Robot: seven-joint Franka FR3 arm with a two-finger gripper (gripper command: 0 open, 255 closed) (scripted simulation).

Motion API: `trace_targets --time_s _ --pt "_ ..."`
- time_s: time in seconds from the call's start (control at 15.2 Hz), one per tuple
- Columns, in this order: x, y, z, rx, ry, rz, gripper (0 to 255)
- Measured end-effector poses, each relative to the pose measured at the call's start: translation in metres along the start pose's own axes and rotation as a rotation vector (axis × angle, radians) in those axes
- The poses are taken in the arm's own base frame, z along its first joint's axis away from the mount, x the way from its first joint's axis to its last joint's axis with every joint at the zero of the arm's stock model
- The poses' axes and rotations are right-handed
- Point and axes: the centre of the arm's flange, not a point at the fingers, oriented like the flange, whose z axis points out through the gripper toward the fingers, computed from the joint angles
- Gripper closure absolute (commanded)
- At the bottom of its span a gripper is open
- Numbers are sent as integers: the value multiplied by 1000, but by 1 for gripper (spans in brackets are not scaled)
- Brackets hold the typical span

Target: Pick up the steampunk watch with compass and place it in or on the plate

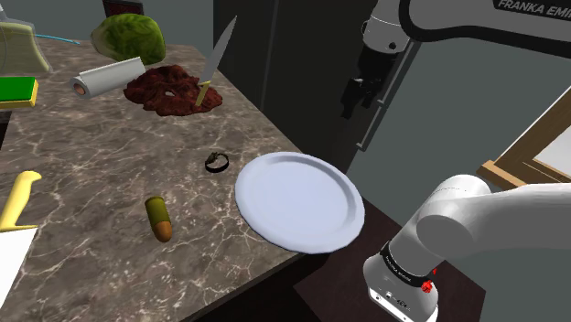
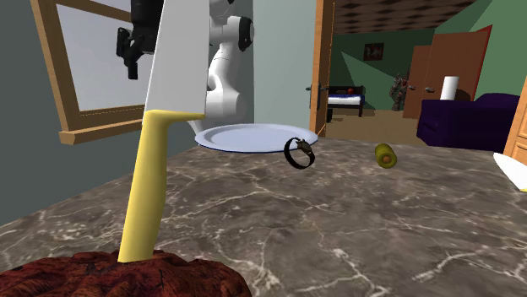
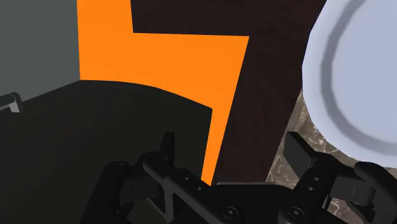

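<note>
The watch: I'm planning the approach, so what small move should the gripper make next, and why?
Probably swing the open gripper toward the shoulder view's left until it stands above the watch. It hangs high off the edge of the table, beyond the plate, while the watch lies untouched on the marbled top beside the plate's rim.

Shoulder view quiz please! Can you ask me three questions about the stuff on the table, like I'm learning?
1. True or false: the watch lies on the plate.
2. The knife stands stuck in: A) the plate, B) the dark red lump, C) a pumpkin.
3. In the wrist view, are the fingers open or shut?
Key: 1 false, the watch lies on the table beside the plate. 2 B. 3 open, they stand apart.
</note>
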Motion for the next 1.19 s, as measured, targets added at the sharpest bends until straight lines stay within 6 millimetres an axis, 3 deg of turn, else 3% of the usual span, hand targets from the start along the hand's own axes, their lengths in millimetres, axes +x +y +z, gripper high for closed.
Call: trace_targets --time_s 0.2,1.19 --pt "7 -11 2 12 -8 -2 0" --pt "90 -172 30 157 -114 -18 0"
